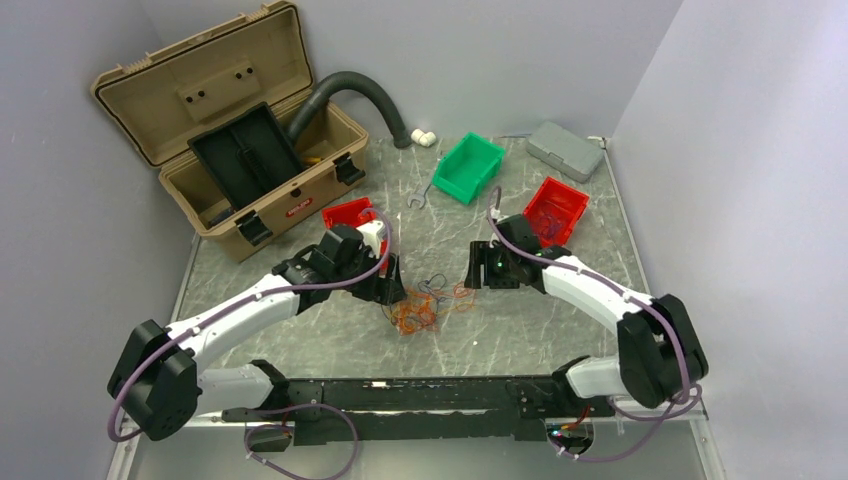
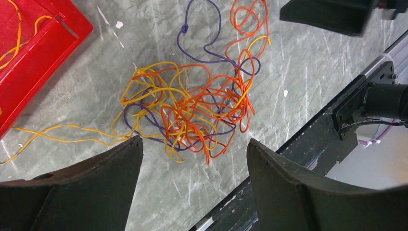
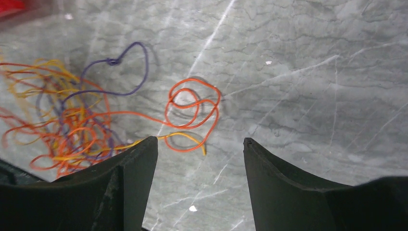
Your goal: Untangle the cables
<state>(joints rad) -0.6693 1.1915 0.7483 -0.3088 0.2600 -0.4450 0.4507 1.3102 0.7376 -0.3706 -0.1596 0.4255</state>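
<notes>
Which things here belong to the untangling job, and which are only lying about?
For the job: tangled cables; left claw and right claw, both open; perhaps the red bin holding yellow wire.
Lying about: toolbox, green bin, grey case, dark hose, metal wrench, other red bin.

A grey, white-veined desk [image 1: 520,330] is sitting boxed in by three plain, pale lilac walls: a back wall [image 1: 480,60], a left wall [image 1: 60,250] and a right wall [image 1: 740,150]. Soft, even light is falling on it, casting only faint shadows. A tan toolbox [image 1: 230,130] is standing open at the far left corner, with a dark hose [image 1: 365,90] arching from it along the far edge. A green bin [image 1: 468,168] is sitting near the middle of the far edge. A grey case [image 1: 565,150] is lying at the far right corner, and a red bin [image 1: 556,210] is sitting just nearer than it.
</notes>
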